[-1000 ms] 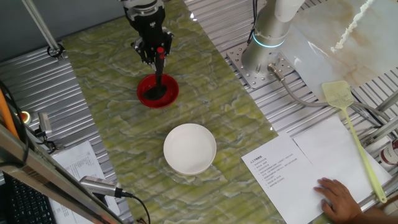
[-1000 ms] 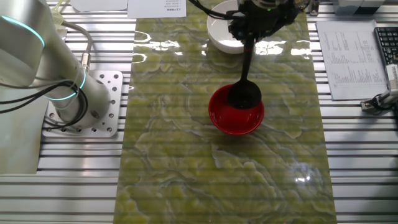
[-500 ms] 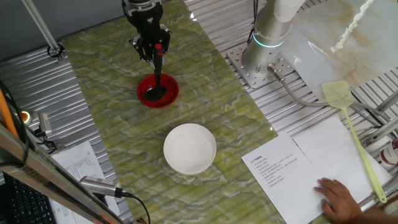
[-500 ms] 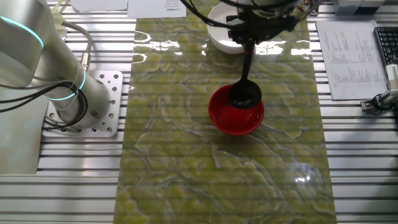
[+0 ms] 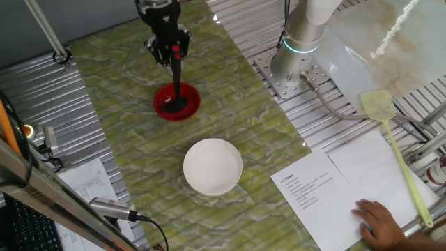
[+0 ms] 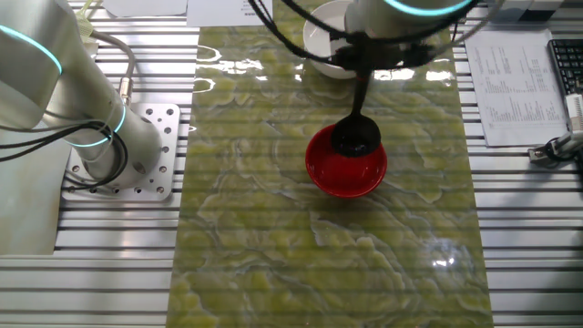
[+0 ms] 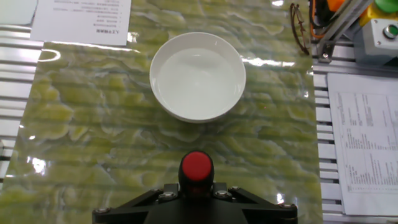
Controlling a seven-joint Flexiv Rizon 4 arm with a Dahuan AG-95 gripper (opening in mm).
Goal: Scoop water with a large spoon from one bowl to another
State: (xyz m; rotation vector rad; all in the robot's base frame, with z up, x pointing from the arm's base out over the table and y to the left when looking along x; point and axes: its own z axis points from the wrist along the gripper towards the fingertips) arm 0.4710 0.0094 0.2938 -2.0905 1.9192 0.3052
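My gripper is shut on the black ladle's handle, just below its red tip. The ladle hangs nearly upright with its round cup inside the small red bowl. In the other fixed view the cup sits in the far half of the red bowl, and the gripper is above it. The wider white bowl stands apart, nearer the front of the mat; it also shows in the hand view with water in it.
A yellow-green fly swatter lies at the right on the metal table. Paper sheets lie at the front right with a person's hand on them. The arm's base stands to the right of the mat. A paper sheet lies beyond the white bowl.
My gripper has shifted a little at the same height, with the ladle; its cup stays inside the red bowl. The bowls have not moved.
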